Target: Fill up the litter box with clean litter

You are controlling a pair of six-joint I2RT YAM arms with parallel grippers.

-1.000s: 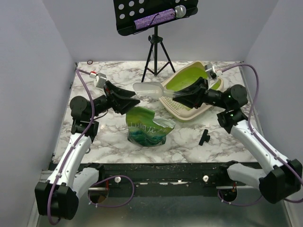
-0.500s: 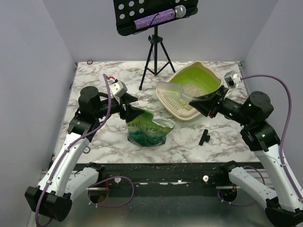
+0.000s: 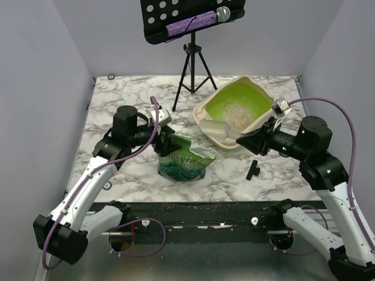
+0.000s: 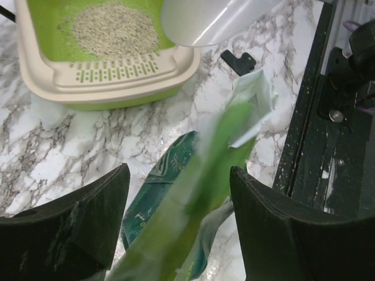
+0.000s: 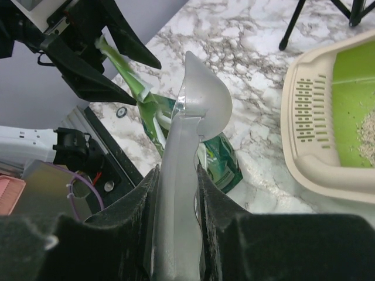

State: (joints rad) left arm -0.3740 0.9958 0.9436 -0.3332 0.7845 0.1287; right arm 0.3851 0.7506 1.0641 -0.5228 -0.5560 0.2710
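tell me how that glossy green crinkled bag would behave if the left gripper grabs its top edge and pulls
The glossy green crinkled bag looks floppy: its creased top edge leans between the left gripper's open jaws, so it would probably fold rather than lift stiffly. Its film looks slick and might slip. The base bulges, so it likely holds weight and could sag or tip.

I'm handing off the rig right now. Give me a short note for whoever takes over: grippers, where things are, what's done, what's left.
Left gripper: open, jaws either side of the green bag's top edge, not clamped.
Right gripper: shut on the scoop handle, scoop between bag and litter box.
Litter box: back of the table, just right of centre, one small pile of litter inside.
Done: some litter is in.
Left: most of the green floor is bare; likely more scoops from the bag.
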